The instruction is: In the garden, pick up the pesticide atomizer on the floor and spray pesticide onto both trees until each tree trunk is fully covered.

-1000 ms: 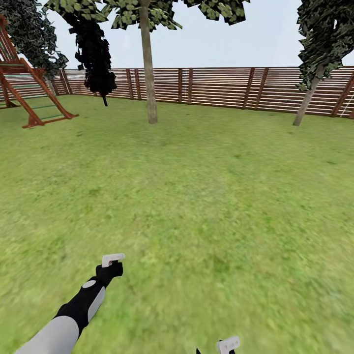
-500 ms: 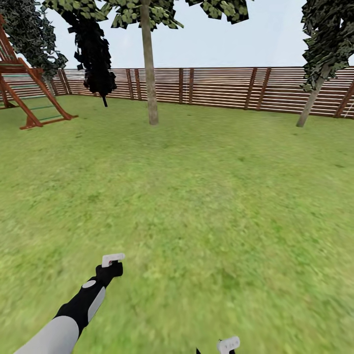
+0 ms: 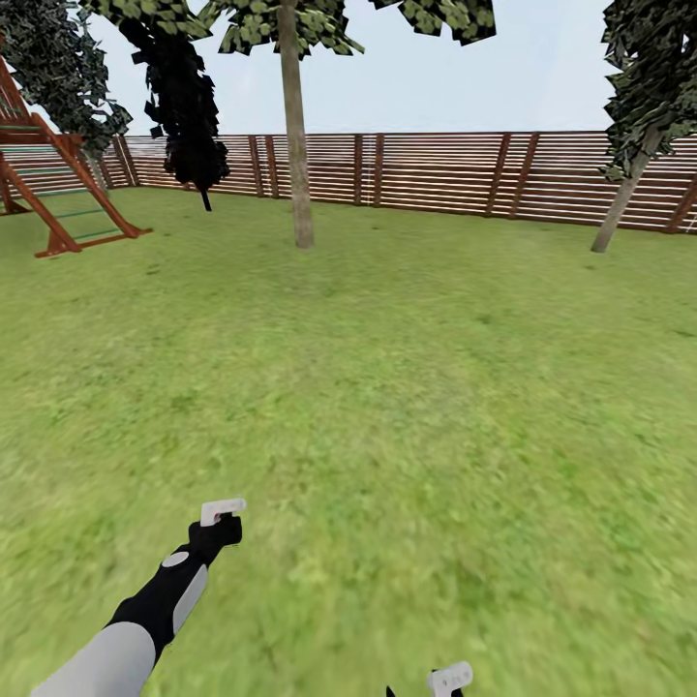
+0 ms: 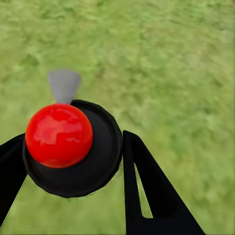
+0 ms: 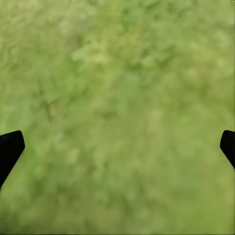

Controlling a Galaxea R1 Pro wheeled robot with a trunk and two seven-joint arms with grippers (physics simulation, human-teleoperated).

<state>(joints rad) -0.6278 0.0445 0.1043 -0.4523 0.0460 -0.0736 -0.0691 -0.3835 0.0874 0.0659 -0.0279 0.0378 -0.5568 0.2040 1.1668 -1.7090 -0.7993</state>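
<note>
My left gripper (image 4: 71, 141) is shut on the pesticide atomizer (image 4: 100, 164), a black round body with a red ball on top and a grey nozzle pointing out over the grass. In the head view the left gripper (image 3: 221, 523) hangs low over the lawn at the lower left. Far ahead stand two trees: one grey-brown trunk (image 3: 296, 145) in the middle and a leaning trunk (image 3: 622, 211) at the right by the fence. Only the top of my right gripper (image 3: 447, 681) shows at the bottom edge. Its fingertips (image 5: 10, 147) stand wide apart over bare grass, so it is open.
A brown slatted fence (image 3: 436, 172) closes the lawn at the back. A red-brown wooden play frame (image 3: 58, 184) stands at the far left. Beside it rises a dark thin-trunked tree (image 3: 186, 106). Open grass (image 3: 387, 387) stretches between me and the trees.
The whole head picture has shifted a little, with trees and fence drifting right and down: the camera has moved. Both arms keep their places in the view.
</note>
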